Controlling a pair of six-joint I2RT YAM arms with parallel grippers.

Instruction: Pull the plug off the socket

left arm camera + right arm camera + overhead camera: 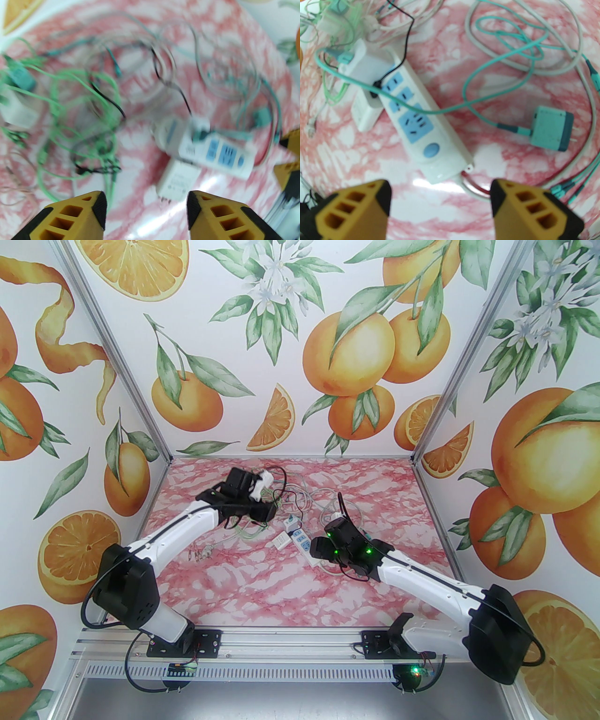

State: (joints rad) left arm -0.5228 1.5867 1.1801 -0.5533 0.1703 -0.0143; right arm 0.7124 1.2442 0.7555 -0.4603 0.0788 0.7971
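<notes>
1. The plug [361,61] — a white block with a teal lead — sits in the far end of the strip [431,131], in the middle of the counter [358,164]. We judge the pull not yet done.
2. Our right hand [440,188] hangs over the strip's near end, fingers wide and empty — likely placed to pin the strip down.
3. Our left hand [146,195] is partly open and empty above the cables [77,105], left of the strip.
4. A teal adapter [552,127] lies loose beside the strip, prongs bare.
</notes>
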